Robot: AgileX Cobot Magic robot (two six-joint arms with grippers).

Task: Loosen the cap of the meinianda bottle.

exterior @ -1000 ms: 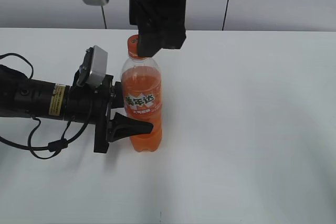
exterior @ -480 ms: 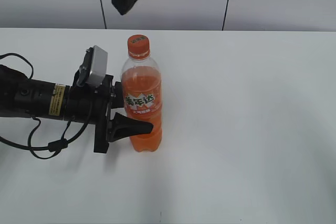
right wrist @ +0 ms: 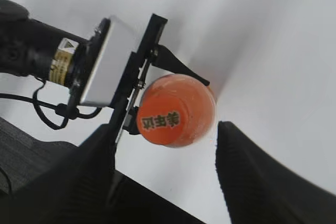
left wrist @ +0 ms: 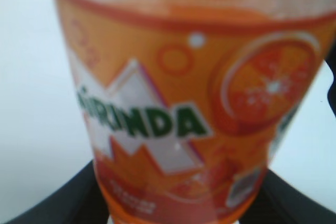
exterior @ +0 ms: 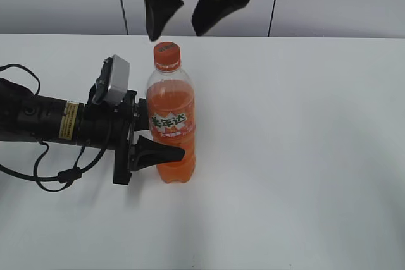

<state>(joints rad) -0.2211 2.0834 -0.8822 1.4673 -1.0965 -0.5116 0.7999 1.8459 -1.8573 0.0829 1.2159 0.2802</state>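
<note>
The right end effector [exterior: 187, 20] has let go of the cap [exterior: 167, 55] and hangs wide above it, probably regripping, while the left end effector [exterior: 155, 136] clamps the upright meinianda bottle [exterior: 171, 124] on the worktop [exterior: 304, 156].

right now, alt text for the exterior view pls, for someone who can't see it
An orange meinianda bottle stands upright on a white table, its body clamped from the left by the left gripper. The right gripper hangs open above the orange cap, not touching it.
</note>
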